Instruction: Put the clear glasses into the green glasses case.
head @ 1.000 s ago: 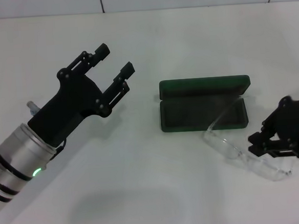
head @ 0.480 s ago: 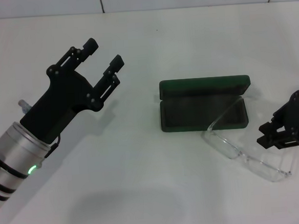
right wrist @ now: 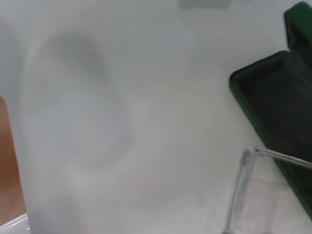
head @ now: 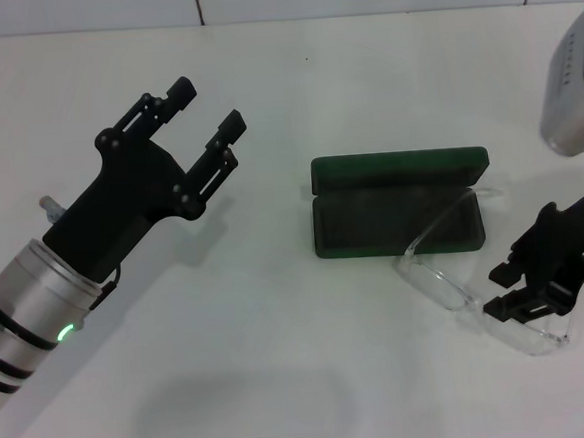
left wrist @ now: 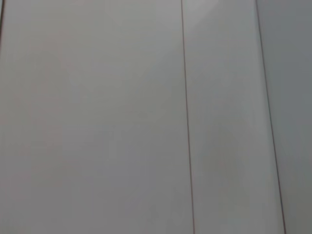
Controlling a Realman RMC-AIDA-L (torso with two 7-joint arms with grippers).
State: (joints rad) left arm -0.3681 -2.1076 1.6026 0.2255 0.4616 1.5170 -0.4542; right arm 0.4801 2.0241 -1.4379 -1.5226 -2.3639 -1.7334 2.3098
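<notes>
Green glasses case [head: 399, 203] lies open at frame centre; clear glasses [head: 478, 291] rest outside, lower right, under the right gripper [head: 518, 303], jaws part open; left gripper [head: 202, 113] spread, idle; insertion pending.

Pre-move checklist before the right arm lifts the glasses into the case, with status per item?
1. Green glasses case open, dark lining up: ok.
2. Nothing lying in the case tray except one glasses arm across its right end: ok.
3. Clear glasses on the table, right-front of the case: ok.
4. Right gripper at the glasses' right end: ok; firm hold: no.
5. Left gripper open, raised well left of the case, out of the path: ok.
</notes>
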